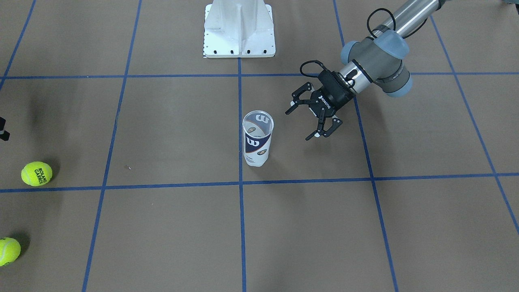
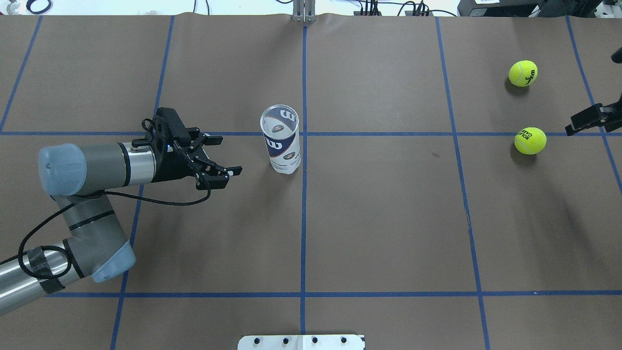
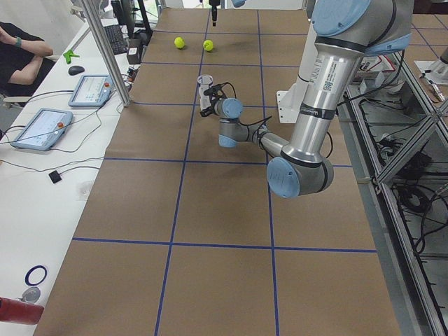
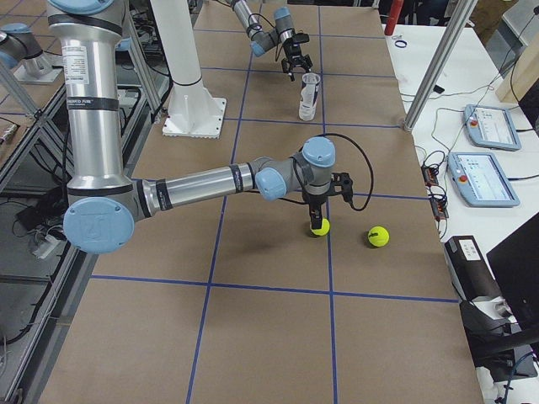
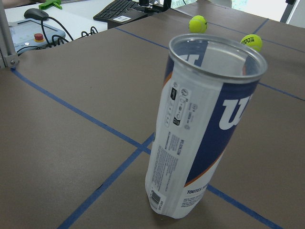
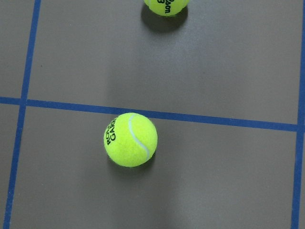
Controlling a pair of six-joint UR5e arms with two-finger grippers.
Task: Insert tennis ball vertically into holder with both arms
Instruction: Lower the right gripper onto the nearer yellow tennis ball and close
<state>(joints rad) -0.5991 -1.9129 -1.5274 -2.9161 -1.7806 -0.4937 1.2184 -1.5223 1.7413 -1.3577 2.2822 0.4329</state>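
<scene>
**Tennis ball** [image 2: 530, 141]: fluorescent yellow-green, ROLAND GARROS lettering. Lies loose on the desk [image 2: 388, 233] on the robot's right side, just beside a blue tape line, nothing touching it

**Right gripper** [image 4: 317, 212]: points down and hangs close above this ball, seemingly lined up for a pick from the top. Its fingers are spread

**Second tennis ball** [image 2: 523, 73]: near the first, farther from the robot, not touching it

**Holder** [image 2: 281, 138]: clear Wilson can. Stands upright, mouth up, apparently empty, by the desk's centre line and well apart from both balls

**Left gripper** [image 2: 228, 155]: released, jaws spread wide, aimed sideways at the can from just beside it, no contact. Probably placed to steady the can for a vertical drop
</scene>
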